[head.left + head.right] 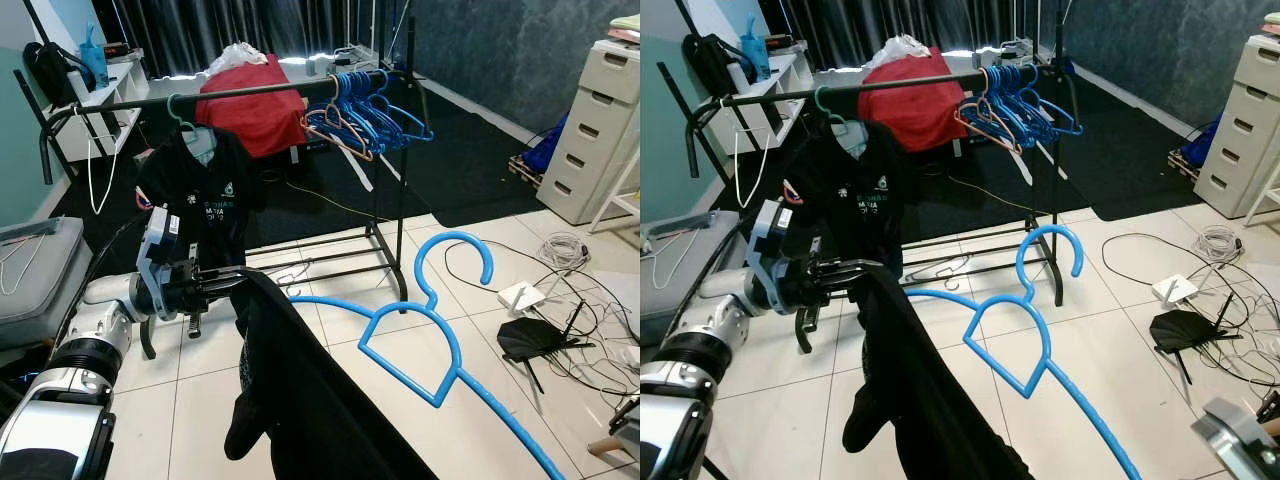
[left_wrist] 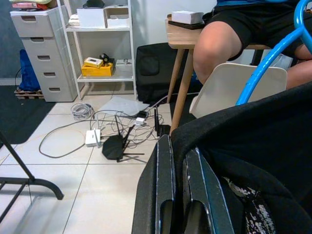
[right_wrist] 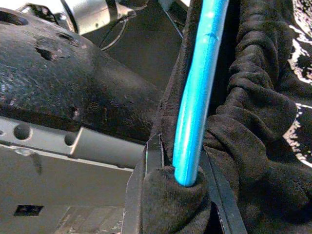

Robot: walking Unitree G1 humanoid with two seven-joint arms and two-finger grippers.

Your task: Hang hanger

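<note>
Blue hanger [image 1: 410, 335]: it is in front of me, above the tiled floor [image 1: 480, 400], with its hook [image 1: 455, 262] pointing up and away from me, toward the rack. One arm of it goes under the black garment; the other arm runs down to my right side.

Black garment [image 1: 300, 400]: it hangs over the left arm of the blue hanger and falls down in front of my body. The cloth is folded and wrinkled.

My left end effector [image 1: 232, 275]: it reaches forward from my left, and its two black fingers [image 2: 165, 185] lie close together at the upper edge of the black garment, with cloth between and around them. They are narrow and pinch this cloth. The hook of the blue hanger is to the right of this end effector, a little nearer to me.

My right end effector [image 3: 184, 180]: in the right wrist view the blue bar of the hanger passes just between its two fingers, with black cloth bunched around them. The fingers are narrow and clamp the bar together with cloth.

Clothes rack [image 1: 250, 92]: it stands beyond the hanger, a dark horizontal bar on a black frame. The blue hanger is apart from this bar, lower and nearer to me.

On the rack: a black shirt [image 1: 205, 195] on a green hanger [image 1: 180, 110] at the left, and a bunch of empty blue hangers [image 1: 370, 115] at the right.

Floor at my right: a white drawer unit [image 1: 600, 130], loose cables [image 1: 565, 250] and a small black device [image 1: 535, 338].
</note>
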